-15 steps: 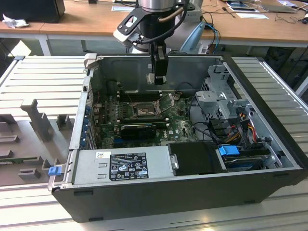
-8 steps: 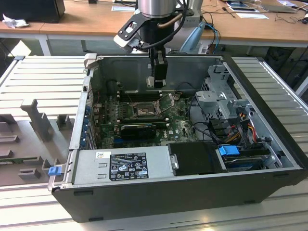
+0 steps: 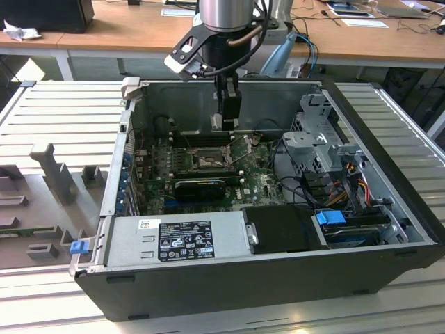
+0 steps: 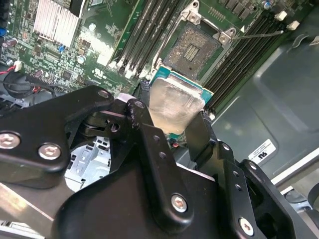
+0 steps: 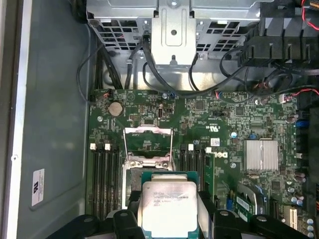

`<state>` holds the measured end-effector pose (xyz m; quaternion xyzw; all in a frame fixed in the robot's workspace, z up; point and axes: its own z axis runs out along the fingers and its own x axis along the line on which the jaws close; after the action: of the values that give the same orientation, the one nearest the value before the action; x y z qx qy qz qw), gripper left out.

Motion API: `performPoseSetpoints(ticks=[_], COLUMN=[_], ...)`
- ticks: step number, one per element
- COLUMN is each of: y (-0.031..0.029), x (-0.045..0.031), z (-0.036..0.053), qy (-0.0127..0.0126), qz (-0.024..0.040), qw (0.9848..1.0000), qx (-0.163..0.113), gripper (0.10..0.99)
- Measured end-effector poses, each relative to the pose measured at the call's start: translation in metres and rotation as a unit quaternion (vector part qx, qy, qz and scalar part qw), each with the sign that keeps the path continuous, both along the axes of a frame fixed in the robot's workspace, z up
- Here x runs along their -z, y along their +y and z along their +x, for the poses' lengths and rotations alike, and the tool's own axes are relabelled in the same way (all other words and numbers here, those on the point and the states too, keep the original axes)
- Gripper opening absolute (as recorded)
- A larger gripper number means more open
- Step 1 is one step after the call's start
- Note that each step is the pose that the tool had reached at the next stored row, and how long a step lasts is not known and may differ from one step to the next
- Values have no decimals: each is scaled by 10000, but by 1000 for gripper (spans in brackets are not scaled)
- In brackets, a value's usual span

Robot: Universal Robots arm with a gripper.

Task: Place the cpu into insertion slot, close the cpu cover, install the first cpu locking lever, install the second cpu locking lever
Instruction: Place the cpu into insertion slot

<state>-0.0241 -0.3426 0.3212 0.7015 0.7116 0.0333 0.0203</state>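
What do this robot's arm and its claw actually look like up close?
The arm is a shiny silver cylinder with a dark cable looping beside it and a pale bracket. The gripper is matte black: jointed bars pinned with silver screws, ending in two flat fingers.

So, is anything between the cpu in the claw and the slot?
No. In the second wrist view the stretch from the cpu, gripped by the claw, to the open slot is bare.

The cpu (image 5: 168,208) within end effector (image 5: 169,221)
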Motion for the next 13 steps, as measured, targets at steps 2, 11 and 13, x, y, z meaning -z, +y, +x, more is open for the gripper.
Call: performPoseSetpoints(ticks=[2, 11, 13], y=[0, 0, 0], x=[24, 183, 210], z=[0, 0, 0], qy=[2, 2, 2], qz=[0, 0, 0], qw=[10000, 10000, 10000], qx=[0, -1, 0], gripper=[529, 529, 529])
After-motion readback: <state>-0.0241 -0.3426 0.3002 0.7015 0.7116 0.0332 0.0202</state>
